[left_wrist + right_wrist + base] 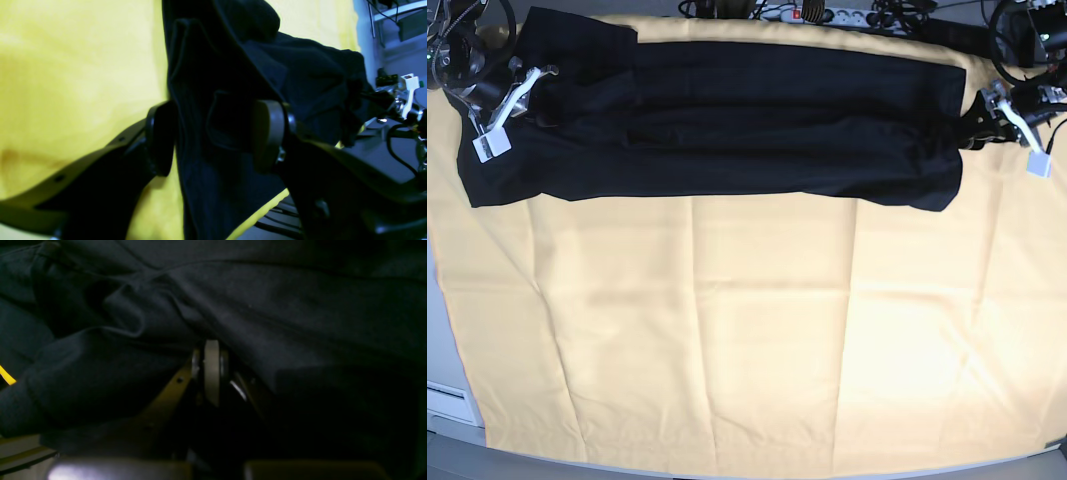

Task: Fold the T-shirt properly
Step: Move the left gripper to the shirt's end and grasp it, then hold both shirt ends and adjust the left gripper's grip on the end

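Observation:
The black T-shirt (747, 120) lies as a long folded band across the far part of the yellow cloth (747, 330). My left gripper (975, 125) is at the shirt's right end. In the left wrist view its fingers (268, 133) stand wide apart with a fold of the T-shirt (217, 83) between them, so the left gripper (215, 136) is open. My right gripper (535, 88) is at the shirt's left end, by the sleeve. In the right wrist view its pads (211, 370) are pressed together, the right gripper (211, 346) pinching the T-shirt (267, 323), which drapes over it.
The yellow cloth (66, 83) covers nearly the whole table, with creases across it. A power strip (817, 14) and cables lie beyond the far edge. The cloth ends at the table's front left corner (472, 420).

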